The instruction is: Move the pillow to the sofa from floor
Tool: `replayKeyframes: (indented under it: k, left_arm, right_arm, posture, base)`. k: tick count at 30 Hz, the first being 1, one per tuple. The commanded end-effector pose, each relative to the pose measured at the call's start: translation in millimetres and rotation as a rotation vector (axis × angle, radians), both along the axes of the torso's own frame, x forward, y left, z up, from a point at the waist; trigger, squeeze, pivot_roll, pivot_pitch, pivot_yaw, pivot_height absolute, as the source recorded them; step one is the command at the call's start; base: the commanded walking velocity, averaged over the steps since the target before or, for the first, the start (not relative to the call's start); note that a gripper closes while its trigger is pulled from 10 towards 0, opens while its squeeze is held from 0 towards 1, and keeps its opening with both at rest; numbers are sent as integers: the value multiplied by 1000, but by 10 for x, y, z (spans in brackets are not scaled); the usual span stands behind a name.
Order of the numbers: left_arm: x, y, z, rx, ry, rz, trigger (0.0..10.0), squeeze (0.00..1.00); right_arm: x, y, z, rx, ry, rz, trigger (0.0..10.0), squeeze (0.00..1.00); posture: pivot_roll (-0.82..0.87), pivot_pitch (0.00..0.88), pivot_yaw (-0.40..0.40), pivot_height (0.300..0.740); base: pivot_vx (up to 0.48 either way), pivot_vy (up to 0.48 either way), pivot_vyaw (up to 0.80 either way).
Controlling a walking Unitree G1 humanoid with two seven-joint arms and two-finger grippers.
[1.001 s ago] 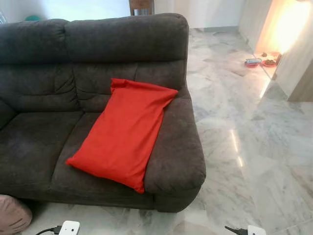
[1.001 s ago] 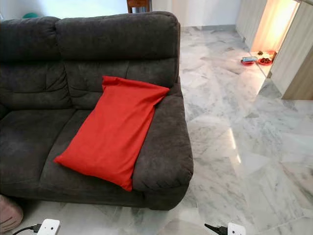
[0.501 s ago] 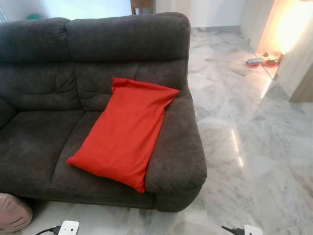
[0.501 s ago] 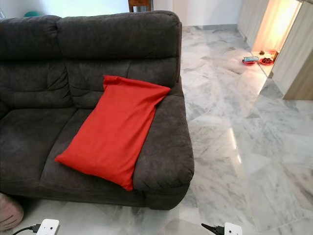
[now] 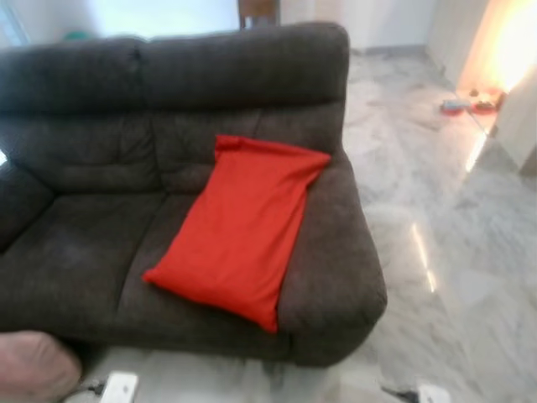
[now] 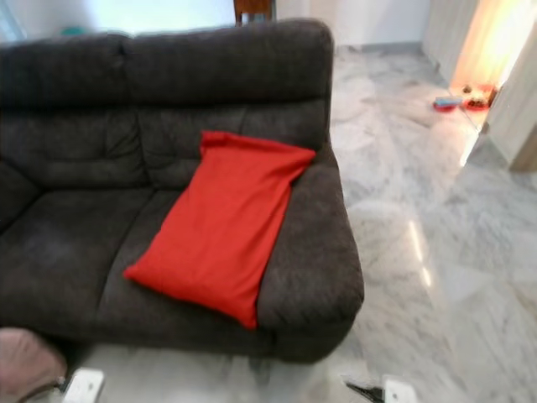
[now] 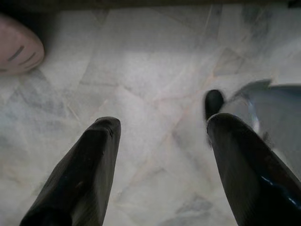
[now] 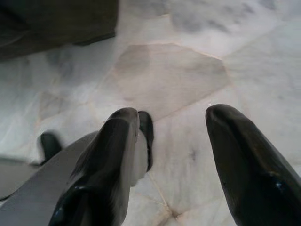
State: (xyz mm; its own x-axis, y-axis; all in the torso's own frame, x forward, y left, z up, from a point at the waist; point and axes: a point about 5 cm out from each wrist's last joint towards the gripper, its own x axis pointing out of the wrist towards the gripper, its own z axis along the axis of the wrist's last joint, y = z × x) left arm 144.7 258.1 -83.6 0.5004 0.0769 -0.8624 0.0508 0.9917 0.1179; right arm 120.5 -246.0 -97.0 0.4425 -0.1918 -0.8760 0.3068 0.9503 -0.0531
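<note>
you're looking at the flat red fabric pillow (image 5: pixel 242 224) lying slantwise on the right seat of the dark grey plush sofa (image 5: pixel 84 168), its top corner against the backrest and its long edge along the right armrest. your left gripper (image 7: pixel 162 141) hangs over the white marble floor (image 7: pixel 150 61), fingers apart and empty. your right gripper (image 8: pixel 171 136) hangs likewise, fingers spread, holding nothing. a pink rounded cushion (image 5: pixel 33 365) sits on the floor by the sofa's front.

Red pillow (image 6: pixel 220 225) lying slantwise mid-frame on dark grey sofa (image 6: pixel 75 168), top corner against right armrest (image 6: pixel 312 243), pale marble floor (image 6: pixel 436 252) across right side, pinkish cushion (image 6: pixel 27 363) at lower left corner, whole frame slightly blurred.
</note>
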Motion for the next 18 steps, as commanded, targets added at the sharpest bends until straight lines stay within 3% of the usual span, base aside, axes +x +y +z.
replayKeyframes:
  k: [1, 18]
  left_arm:
    - [6, 100, 34, 29, 4, 2, 10000, 0]
    - [0, 97, 31, 30, 6, -4, 10000, 0]
  right_arm:
    - [65, 131, -13, 30, -14, 18, 10000, 0]
    - [59, 134, -15, 29, -12, 26, 10000, 0]
  posture:
    - [-52, 0, 51, 740]
    - [-52, 0, 52, 740]
  base:
    - [0, 390, 0]
    - [0, 394, 0]
